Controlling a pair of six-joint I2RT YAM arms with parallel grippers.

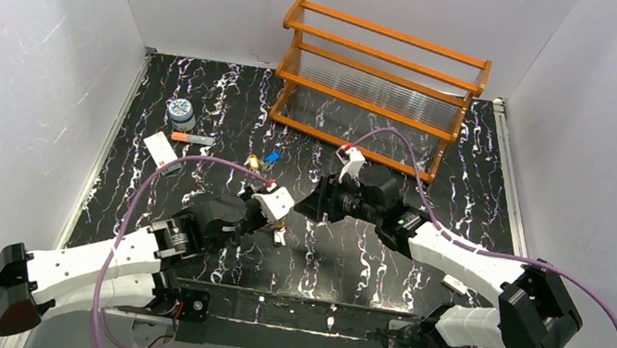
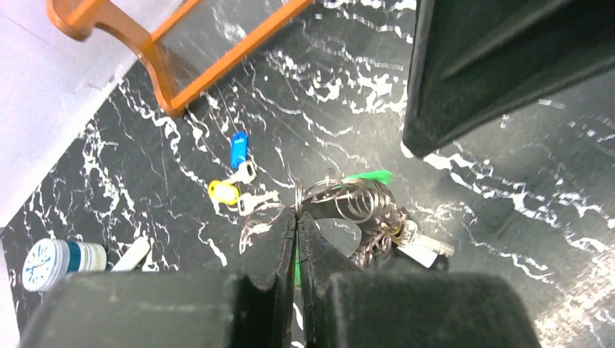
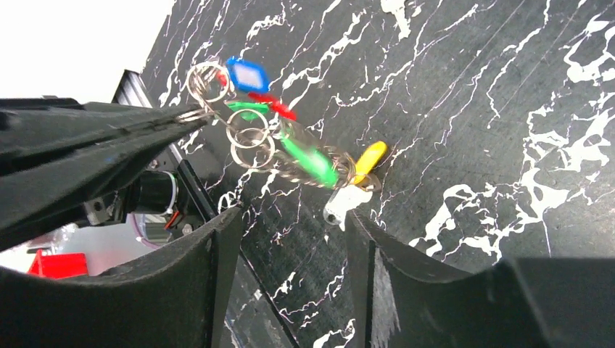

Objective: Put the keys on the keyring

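My left gripper (image 2: 298,210) is shut on a thin wire ring of the keyring (image 2: 355,199), a bunch of silvery loops held well above the table. A green key (image 2: 366,176) and a plain silver key (image 2: 424,246) hang from it. In the right wrist view the keyring (image 3: 250,138) trails from the left fingers with a green key (image 3: 308,161), a yellow key (image 3: 368,161), a red piece (image 3: 272,105) and a blue head (image 3: 246,72). My right gripper (image 3: 290,235) is open and empty, with the silver key's tip just beyond it. A blue key (image 2: 238,148) and a yellow key (image 2: 223,192) lie loose on the table.
An orange wooden rack (image 1: 378,92) stands at the back. At the left lie a round patterned jar (image 1: 181,109), an orange-tipped stick (image 1: 192,138) and a white card (image 1: 161,151). The two grippers (image 1: 272,217) (image 1: 307,208) meet close together at mid-table.
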